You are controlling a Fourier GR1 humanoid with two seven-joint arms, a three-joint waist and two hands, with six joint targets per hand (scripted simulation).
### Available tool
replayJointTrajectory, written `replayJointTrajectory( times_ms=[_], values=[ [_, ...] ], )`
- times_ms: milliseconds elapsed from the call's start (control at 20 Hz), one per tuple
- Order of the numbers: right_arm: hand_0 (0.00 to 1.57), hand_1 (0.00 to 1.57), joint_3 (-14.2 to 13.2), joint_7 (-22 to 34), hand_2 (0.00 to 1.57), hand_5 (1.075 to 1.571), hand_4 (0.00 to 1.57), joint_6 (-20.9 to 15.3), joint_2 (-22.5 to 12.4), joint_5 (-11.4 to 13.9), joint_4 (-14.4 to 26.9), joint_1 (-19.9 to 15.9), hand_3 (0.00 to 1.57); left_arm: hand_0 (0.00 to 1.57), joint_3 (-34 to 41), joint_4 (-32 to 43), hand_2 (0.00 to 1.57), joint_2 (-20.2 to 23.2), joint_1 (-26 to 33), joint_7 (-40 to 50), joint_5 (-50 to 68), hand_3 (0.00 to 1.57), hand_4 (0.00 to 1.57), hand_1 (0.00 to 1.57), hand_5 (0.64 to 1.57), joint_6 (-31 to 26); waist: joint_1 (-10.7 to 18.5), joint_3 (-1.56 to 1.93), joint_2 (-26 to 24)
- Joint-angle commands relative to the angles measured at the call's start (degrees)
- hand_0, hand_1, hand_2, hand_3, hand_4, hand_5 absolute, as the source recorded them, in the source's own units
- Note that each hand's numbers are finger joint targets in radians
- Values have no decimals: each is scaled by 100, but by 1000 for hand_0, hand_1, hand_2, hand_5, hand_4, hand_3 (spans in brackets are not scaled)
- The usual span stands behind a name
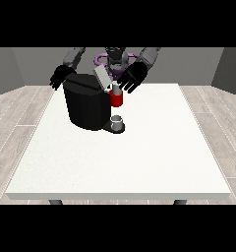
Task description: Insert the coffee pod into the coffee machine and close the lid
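While lid [102, 77] stands raised | hand at view's right [132, 78] splayed, released, above pod holder [116, 98] | hand at view's left [60, 77] released

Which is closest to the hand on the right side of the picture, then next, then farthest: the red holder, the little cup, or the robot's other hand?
From the hand at the view's right:
1. Red holder, just below that hand, on the machine's front.
2. Little cup, lower down, under the red holder.
3. Other hand, across the coffee machine, at the view's left.
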Motion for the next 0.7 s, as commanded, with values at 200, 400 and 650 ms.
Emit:
replayJointTrajectory(
  times_ms=[200,400,650],
  values=[
    [0,0,-280,-217,0,1571,513,50,-158,-133,186,-195,0,1190,20,-14,1269,157,-295,-5,-44,1201,515,1190,1571,-269,95,1,186],
    [0,0,-51,-72,0,1571,513,22,-22,-84,-214,-3,0,1164,81,131,1239,183,-14,-166,-119,1182,492,1164,1571,58,-69,-1,149],
    [0,0,-39,41,0,1571,448,-44,19,-61,-109,145,0,1236,48,199,1279,-67,84,-3,-89,1197,487,1236,1571,-113,-4,-1,-42]
  ],
)
